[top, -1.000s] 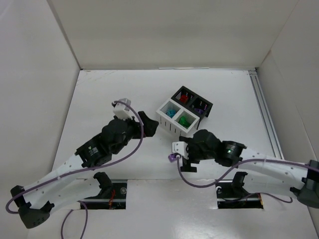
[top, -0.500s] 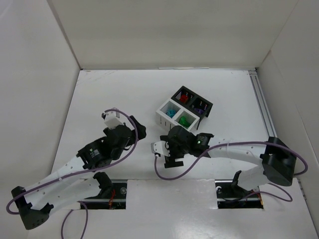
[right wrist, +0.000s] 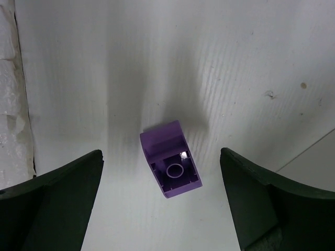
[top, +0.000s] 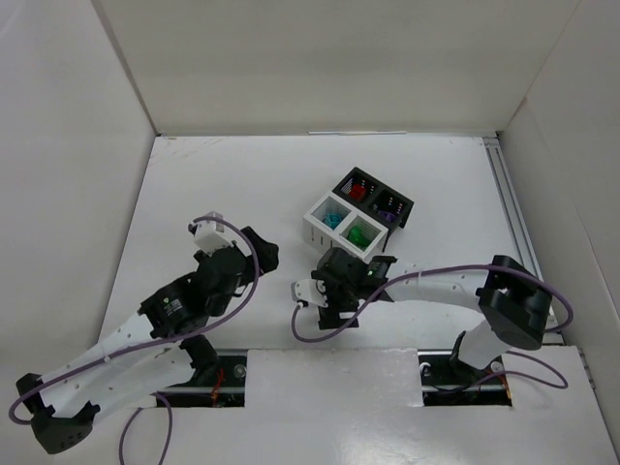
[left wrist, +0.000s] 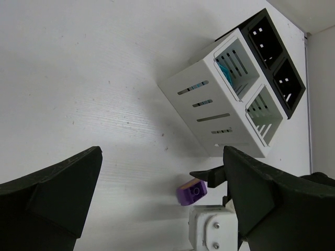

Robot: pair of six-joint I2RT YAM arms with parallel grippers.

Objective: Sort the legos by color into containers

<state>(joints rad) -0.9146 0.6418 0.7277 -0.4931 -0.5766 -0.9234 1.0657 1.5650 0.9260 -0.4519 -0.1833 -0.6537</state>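
The right gripper [top: 329,308] has swung left over the purple brick [right wrist: 170,164], jaws wide (left gripper [left wrist: 162,151] wide too); best drop straight, squared to its sides.

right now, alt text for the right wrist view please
A small purple brick lies on the white table, centred between the two wide-open black fingers of the right hand. Nothing touches it.
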